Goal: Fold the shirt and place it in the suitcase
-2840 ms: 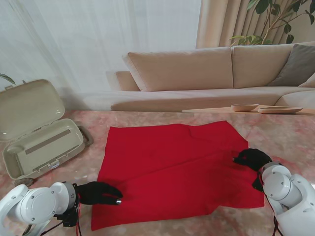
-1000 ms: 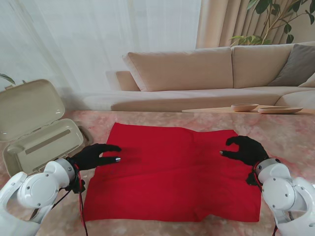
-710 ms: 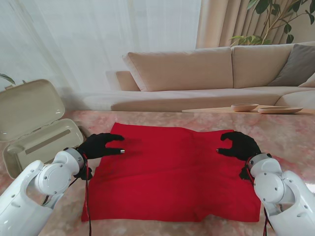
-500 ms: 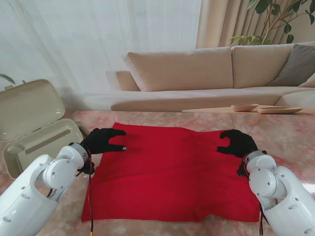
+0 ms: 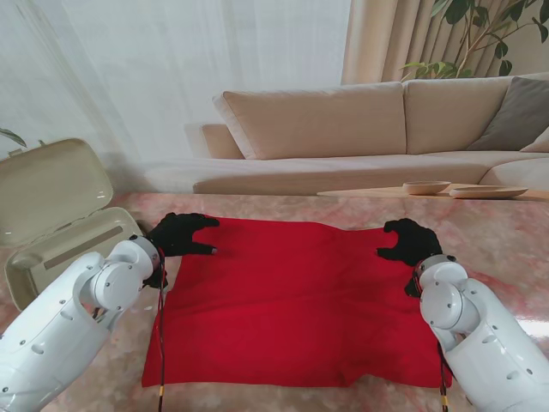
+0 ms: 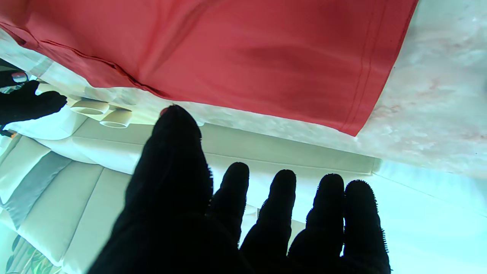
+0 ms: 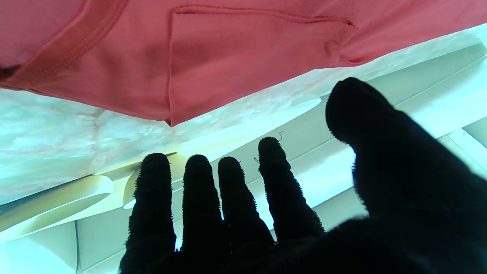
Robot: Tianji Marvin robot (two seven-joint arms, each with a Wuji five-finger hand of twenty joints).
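Note:
The red shirt (image 5: 296,300) lies folded flat as a rectangle on the marble table (image 5: 497,236). My left hand (image 5: 182,234) hovers over its far left corner, black-gloved fingers spread, holding nothing. Over the far right corner my right hand (image 5: 408,242) hangs the same way, open. The left wrist view shows the shirt's hemmed corner (image 6: 357,125) just beyond my fingers (image 6: 283,205); the right wrist view shows a folded sleeve edge (image 7: 171,114) past my fingers (image 7: 232,190). The beige suitcase (image 5: 60,232) stands open at the far left.
A beige sofa (image 5: 360,129) runs behind the table. Shallow wooden dishes (image 5: 426,186) sit on a low surface past the table's far right edge. A plant (image 5: 489,34) stands at the far right, sheer curtains behind.
Both hands have travelled away from me along the shirt's sides to its far corners. The shirt, crooked 2.8 s ago, has lain as a squarer rectangle for the past second.

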